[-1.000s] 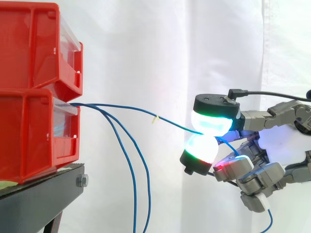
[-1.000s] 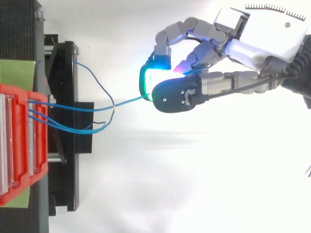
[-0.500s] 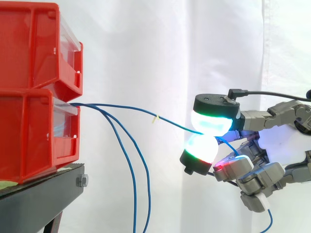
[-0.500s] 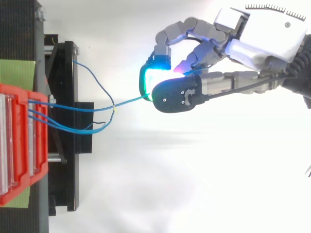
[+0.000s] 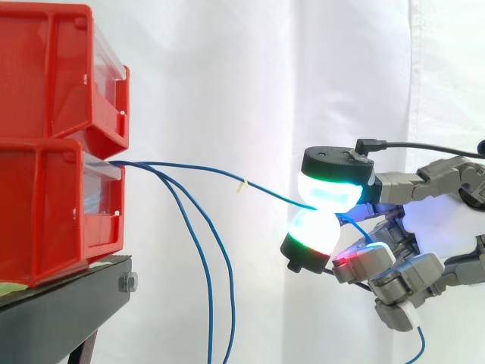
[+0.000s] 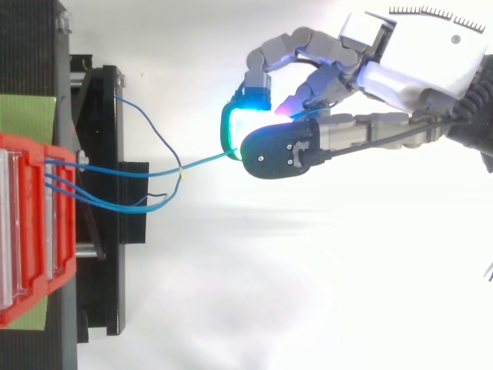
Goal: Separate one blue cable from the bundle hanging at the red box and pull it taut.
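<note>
Two stacked red bins point(image 5: 57, 144) stand at the left on a black stand point(image 5: 61, 311). Blue cables leave the lower bin's front. One blue cable point(image 5: 220, 175), marked with a small yellow tag, runs nearly straight to the right into my hand point(image 5: 394, 227). My hand pinches that cable between two glowing fingertips point(image 5: 330, 193), one above the other. In the top view the same cable point(image 6: 200, 163) stretches from the bin point(image 6: 35, 231) to the hand point(image 6: 370, 85). Two other blue cables point(image 5: 208, 265) hang down in loose curves below the bin. The pinched cable's free end dangles under the hand point(image 5: 418, 350).
A white curtain point(image 5: 250, 83) is behind everything. In the top view the black stand point(image 6: 104, 200) juts out from under the bins, and green tape point(image 6: 27, 114) lies beside them. There is free room between the stand and the hand.
</note>
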